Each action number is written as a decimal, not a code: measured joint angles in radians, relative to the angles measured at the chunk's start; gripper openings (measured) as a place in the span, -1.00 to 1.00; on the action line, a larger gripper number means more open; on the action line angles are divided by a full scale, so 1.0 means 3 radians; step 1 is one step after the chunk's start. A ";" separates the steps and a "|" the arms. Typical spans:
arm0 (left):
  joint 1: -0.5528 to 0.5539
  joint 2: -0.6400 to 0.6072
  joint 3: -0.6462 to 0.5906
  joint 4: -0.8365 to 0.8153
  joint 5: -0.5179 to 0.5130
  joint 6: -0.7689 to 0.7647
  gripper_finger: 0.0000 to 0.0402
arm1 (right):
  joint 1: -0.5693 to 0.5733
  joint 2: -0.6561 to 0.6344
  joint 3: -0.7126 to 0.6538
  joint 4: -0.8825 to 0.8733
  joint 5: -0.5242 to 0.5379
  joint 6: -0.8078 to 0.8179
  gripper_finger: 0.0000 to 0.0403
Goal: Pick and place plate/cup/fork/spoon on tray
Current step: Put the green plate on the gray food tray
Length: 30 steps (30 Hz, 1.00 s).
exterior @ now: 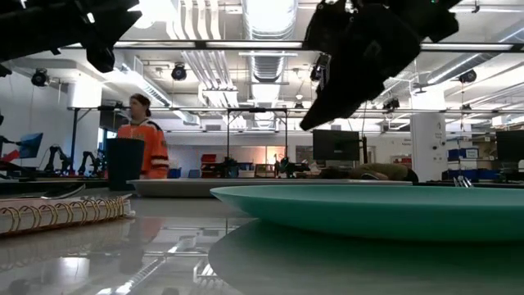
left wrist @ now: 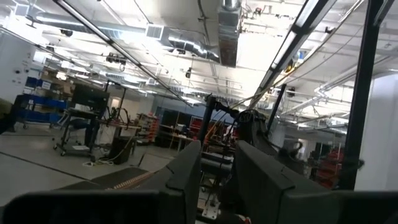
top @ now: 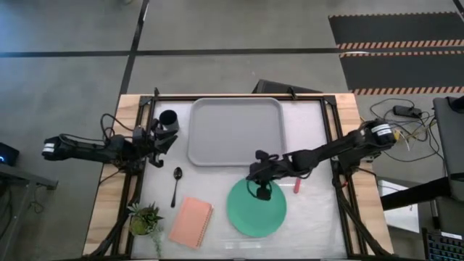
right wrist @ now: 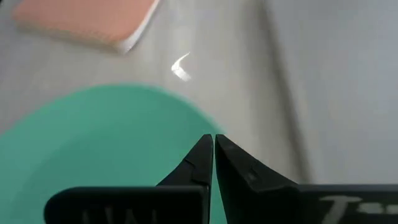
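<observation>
The mint-green plate lies flat on the table's near right part; it also shows in the low view. My right gripper hangs just above the plate's far part, shut and empty, clear of it in the low view. The light-grey tray lies at the far middle. The dark cup stands upright left of the tray. The black spoon lies near the tray's near left corner. The red-handled fork lies right of the plate. My left gripper waits near the cup, its fingers a little apart.
A salmon-pink spiral pad and a small potted plant sit at the near left. Bare table lies between the spoon and the plate. A person in an orange top stands in the room behind the table.
</observation>
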 joint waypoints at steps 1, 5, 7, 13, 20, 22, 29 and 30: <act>0.0000 -0.0009 0.0000 -0.0002 0.0001 0.0001 -0.58 | -0.0013 0.0056 0.0049 -0.0036 -0.0111 -0.0008 -0.96; 0.0000 -0.0047 -0.0002 -0.0002 0.0001 0.0004 -0.58 | -0.0097 0.0250 0.0235 -0.0198 -0.0519 -0.0021 -0.96; -0.0001 -0.0065 -0.0004 -0.0005 0.0001 0.0004 -0.58 | -0.0132 0.0348 0.0312 -0.0289 -0.0571 -0.0054 -0.96; 0.0000 -0.0085 -0.0005 -0.0004 0.0001 0.0073 -0.58 | -0.0255 0.0547 0.0500 -0.0418 -0.0578 -0.0211 -0.96; -0.0001 -0.0084 -0.0006 -0.0006 0.0001 0.0079 -0.58 | -0.0360 0.0637 0.0630 -0.0426 -0.0582 -0.0248 -0.81; 0.0000 -0.0083 -0.0007 -0.0005 0.0001 0.0080 -0.58 | -0.0374 0.0635 0.0636 -0.0421 -0.0583 -0.0265 -0.71; -0.0001 -0.0083 -0.0008 -0.0006 0.0002 0.0080 -0.58 | -0.0373 0.0625 0.0553 -0.0426 -0.0509 -0.0273 -0.36; -0.0001 -0.0083 -0.0008 -0.0006 0.0002 0.0080 -0.58 | -0.0373 0.0635 0.0540 -0.0427 -0.0495 -0.0275 -0.32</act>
